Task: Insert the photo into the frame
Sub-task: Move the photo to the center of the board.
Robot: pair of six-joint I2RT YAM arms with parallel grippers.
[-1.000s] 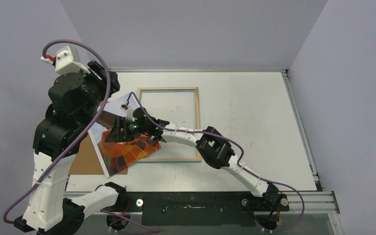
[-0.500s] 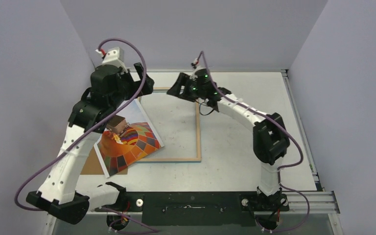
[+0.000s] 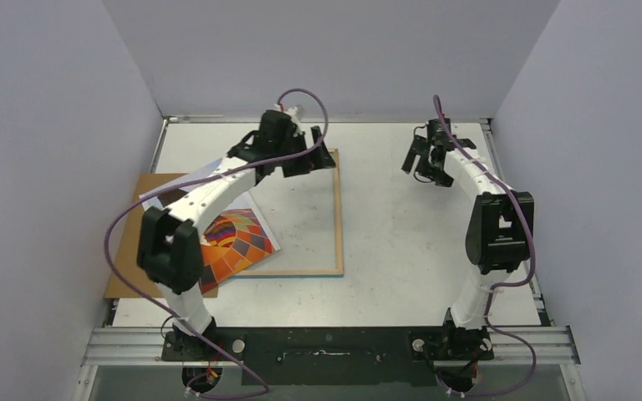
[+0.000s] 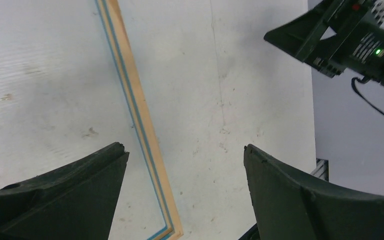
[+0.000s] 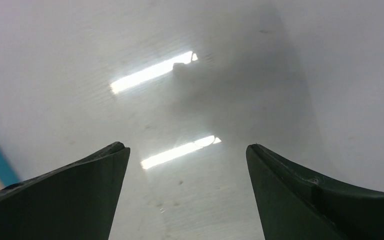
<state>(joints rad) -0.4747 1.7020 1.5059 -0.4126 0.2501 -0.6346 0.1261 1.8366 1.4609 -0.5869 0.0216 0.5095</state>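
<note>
Top: L gripper [image 3: 305, 160] hovering over frame's [image 3: 338, 219] far rail, R gripper [image 3: 422, 164] over table [image 3: 401, 234], both wide open, holding nothing. Photo [image 3: 236, 242] lying askew, overlapping frame's left rail and backing board [image 3: 125, 255].
L wrist: fingers [image 4: 80, 190] sitting wide apart above the frame rail.
R wrist: fingers [image 5: 75, 195] also wide apart, only tabletop showing between.

Frame [image 3: 338, 225] is laid flat on the surface [image 3: 401, 242], left of centre. Photo [image 3: 234, 242] is laid askew over the frame's near-left corner, partly within the opening and partly on the backing board [image 3: 125, 251]. Board is set left of the frame, at the surface's left edge. Left pincer [image 3: 309, 161] is held over the frame's far-right corner. Right pincer [image 3: 426, 163] is held well right of the frame, towards the far edge.
</note>
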